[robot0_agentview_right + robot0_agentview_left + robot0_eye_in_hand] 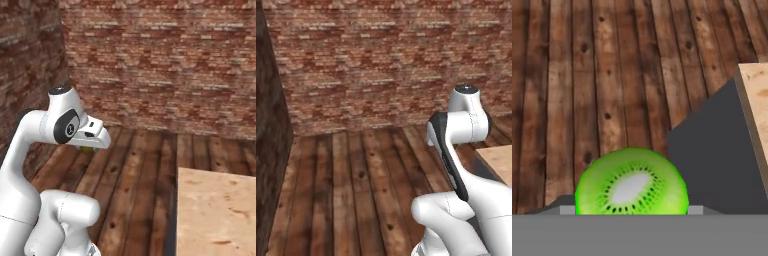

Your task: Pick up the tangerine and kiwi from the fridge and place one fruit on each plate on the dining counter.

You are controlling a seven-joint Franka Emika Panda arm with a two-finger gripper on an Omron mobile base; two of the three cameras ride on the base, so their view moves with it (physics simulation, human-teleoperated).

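One kiwi (632, 182) sits between the fingers (89, 148), which appear closed on it, though the tips themselves are hidden; it hangs above the plank floor (356, 190), off the corner of the one wood-topped table (217, 215). A brick wall (381, 60) stands beyond the table, and nothing lies between kiwi and table edge.

White arm (30, 150) folded, tool (90, 146) closed around kiwi (632, 182).
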